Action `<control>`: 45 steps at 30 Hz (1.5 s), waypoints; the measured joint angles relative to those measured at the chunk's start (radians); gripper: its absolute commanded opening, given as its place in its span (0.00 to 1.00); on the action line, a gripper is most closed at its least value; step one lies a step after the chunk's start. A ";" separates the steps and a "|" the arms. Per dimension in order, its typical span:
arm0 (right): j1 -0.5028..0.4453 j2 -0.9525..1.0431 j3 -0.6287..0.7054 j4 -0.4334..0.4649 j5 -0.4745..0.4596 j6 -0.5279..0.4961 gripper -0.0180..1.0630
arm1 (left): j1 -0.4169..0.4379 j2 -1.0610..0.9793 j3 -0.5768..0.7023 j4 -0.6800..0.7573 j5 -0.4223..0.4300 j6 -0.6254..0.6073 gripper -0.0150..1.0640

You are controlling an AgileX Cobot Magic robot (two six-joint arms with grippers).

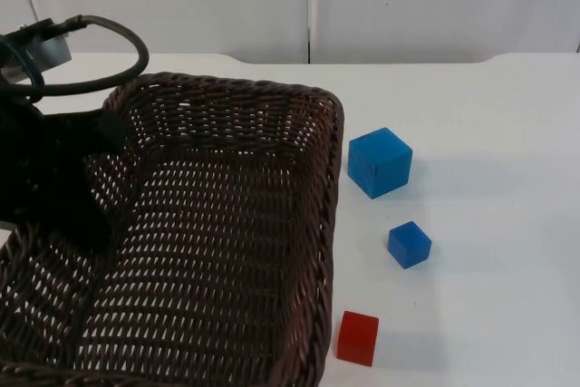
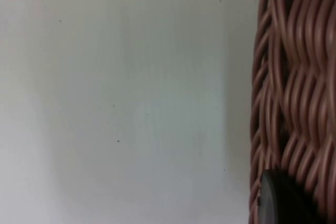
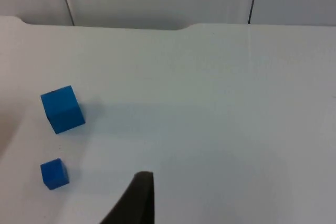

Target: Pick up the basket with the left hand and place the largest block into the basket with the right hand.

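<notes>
Where left gripper (image 1: 95, 147) grips basket (image 1: 299, 224) rim

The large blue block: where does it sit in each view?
Top view: large blue block right of the basket, beyond the small blue block.
Left wrist view: not in it.
Right wrist view: large blue block beside the small blue block, the shared landmark.

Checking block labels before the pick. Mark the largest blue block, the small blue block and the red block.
largest blue block (image 1: 380, 162), top view, on its front face.
small blue block (image 1: 410, 245), top view, middle of the cube.
red block (image 1: 358, 338), top view, on its front face.
</notes>
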 measured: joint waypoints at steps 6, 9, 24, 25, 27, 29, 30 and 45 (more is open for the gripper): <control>0.000 0.157 0.000 0.000 -0.063 0.000 0.99 | 0.000 0.000 0.000 0.000 0.001 0.000 0.01; 0.000 0.232 0.000 0.000 -0.067 -0.002 0.99 | 0.000 0.000 0.000 0.000 0.001 0.000 0.01; 0.000 0.498 -0.029 0.036 -0.225 -0.018 0.99 | 0.000 0.000 0.000 0.006 0.001 0.000 0.01; 0.000 0.525 -0.040 0.051 -0.232 -0.020 0.99 | 0.000 0.000 0.000 0.016 0.001 0.000 0.01; 0.000 0.584 -0.065 0.077 -0.242 -0.022 0.99 | 0.000 0.000 0.000 0.023 0.001 0.000 0.01; 0.000 0.616 -0.079 0.088 -0.245 -0.022 0.99 | 0.000 0.000 0.000 0.023 0.002 0.000 0.01; 0.000 0.660 -0.108 0.104 -0.249 -0.024 0.99 | 0.000 0.000 0.000 0.023 0.002 0.000 0.01; 0.048 1.051 -0.342 0.228 -0.249 -0.195 0.99 | 0.000 0.000 0.000 0.025 0.002 0.000 0.01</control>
